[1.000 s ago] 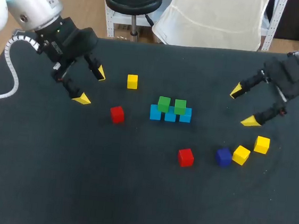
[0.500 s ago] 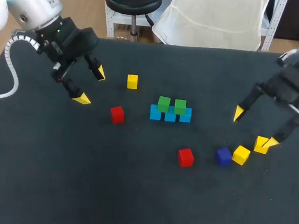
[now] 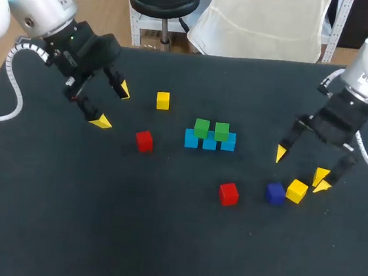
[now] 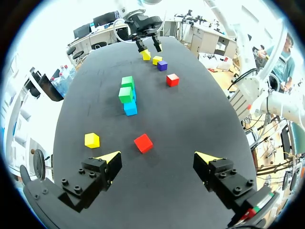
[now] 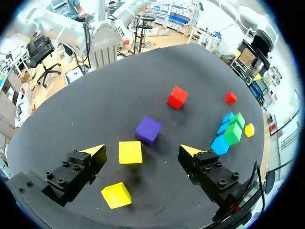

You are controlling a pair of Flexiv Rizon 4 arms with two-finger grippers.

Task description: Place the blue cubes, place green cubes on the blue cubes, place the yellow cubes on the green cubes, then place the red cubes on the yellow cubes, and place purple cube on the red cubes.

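Right hand (image 3: 301,169) dropped, wide over matte yellow cube (image 3: 297,191); left hand (image 3: 112,107) wide.

Two green cubes (image 3: 201,127) top three blue cubes (image 3: 210,143); red cubes (image 3: 144,141), yellow cubes (image 3: 163,100), purple cube (image 3: 275,192) scattered.

The bench (image 3: 95,234) is not the only other thing here. Its top is very dark, almost black, and flat and dull with no shine. In the head view it fills most of the frame. Its far edge runs straight across the upper part. At the upper left its side edge slants down to the left edge of the frame. A few tiny pale specks show on it in the lower right. In the left wrist view the bench (image 4: 167,157) is the same dark colour all over, and so is the bench (image 5: 86,119) in the right wrist view.
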